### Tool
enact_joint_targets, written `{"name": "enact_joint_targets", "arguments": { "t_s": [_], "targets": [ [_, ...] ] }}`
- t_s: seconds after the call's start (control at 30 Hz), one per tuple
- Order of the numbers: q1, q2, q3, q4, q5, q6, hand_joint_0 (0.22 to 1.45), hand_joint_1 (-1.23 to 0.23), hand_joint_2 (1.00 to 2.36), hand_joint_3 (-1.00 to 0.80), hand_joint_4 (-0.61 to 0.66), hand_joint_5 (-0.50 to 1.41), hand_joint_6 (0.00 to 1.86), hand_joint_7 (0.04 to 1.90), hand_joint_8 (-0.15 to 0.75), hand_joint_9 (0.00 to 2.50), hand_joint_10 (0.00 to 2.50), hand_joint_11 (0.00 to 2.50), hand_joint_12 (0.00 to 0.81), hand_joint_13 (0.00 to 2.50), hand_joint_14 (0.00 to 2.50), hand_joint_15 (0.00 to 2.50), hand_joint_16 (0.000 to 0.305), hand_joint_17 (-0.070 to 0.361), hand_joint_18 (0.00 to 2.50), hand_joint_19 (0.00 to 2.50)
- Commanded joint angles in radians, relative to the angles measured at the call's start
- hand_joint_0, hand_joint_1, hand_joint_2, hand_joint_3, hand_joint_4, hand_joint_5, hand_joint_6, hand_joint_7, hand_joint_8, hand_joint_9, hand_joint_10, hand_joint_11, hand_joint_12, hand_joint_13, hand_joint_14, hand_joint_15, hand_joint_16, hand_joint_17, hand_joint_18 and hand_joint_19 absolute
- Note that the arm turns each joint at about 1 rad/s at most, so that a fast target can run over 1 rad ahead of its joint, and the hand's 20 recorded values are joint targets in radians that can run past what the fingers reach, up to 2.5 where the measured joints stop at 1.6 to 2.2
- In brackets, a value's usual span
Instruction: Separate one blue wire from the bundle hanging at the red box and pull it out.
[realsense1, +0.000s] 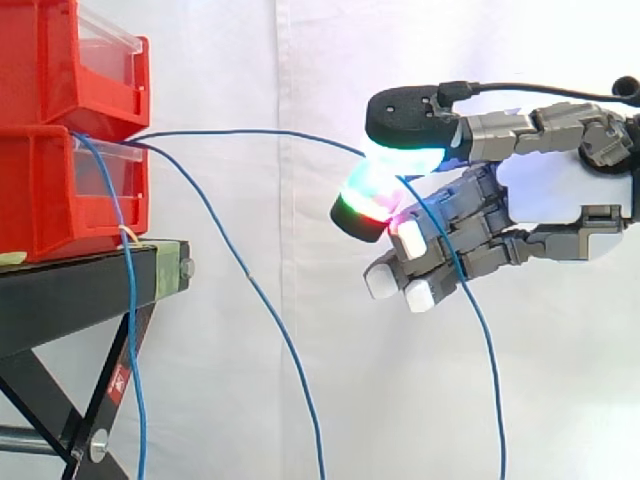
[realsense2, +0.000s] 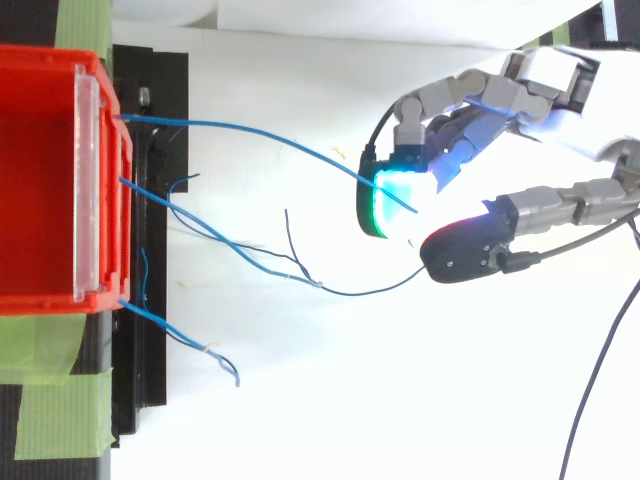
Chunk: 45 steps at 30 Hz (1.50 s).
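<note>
Blue wire (realsense1: 250, 131) runs from red box (realsense1: 40, 200) into robot hand (realsense1: 556, 190) pinch.

Between the red bins (realsense1: 60, 150) and the hand (realsense1: 480, 220) the room is open but crossed. The stretched blue wire (realsense1: 250, 131), pinched in the hand, spans it near the top. A second wire (realsense1: 268, 310) sags diagonally through the middle. A third wire (realsense1: 131, 340) hangs close along the black stand (realsense1: 70, 290), which blocks the lower left.
</note>
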Motion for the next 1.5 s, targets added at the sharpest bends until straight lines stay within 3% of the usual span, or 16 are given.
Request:
{"name": "enact_joint_targets", "arguments": {
  "t_s": [0.0, 0.1, 1.47],
  "targets": [
    [-0.001, 0.000, 0.000, 0.000, 0.001, 0.000, 0.60, -0.79, 1.03, 0.01, -0.09, -0.12, 0.80, 1.25, 0.262, 0.94, 0.02, 0.80, 0.372, 0.64, 0.02, 0.61, 0.047, 0.107, 0.52, 0.64],
    [-0.001, 0.000, -0.001, 0.000, 0.001, 0.000, 0.60, -0.79, 1.03, 0.00, -0.09, -0.11, 0.80, 1.25, 0.261, 0.86, 0.02, 0.77, 0.372, 0.61, 0.02, 0.60, 0.047, 0.106, 0.49, 0.64],
    [-0.001, 0.000, 0.000, 0.000, 0.001, 0.000, 0.60, -0.78, 1.03, -0.01, -0.08, -0.12, 0.80, 1.27, 0.281, 0.90, 0.02, 0.77, 0.382, 0.57, 0.02, 0.56, 0.050, 0.112, 0.45, 0.59]
  ]
}}
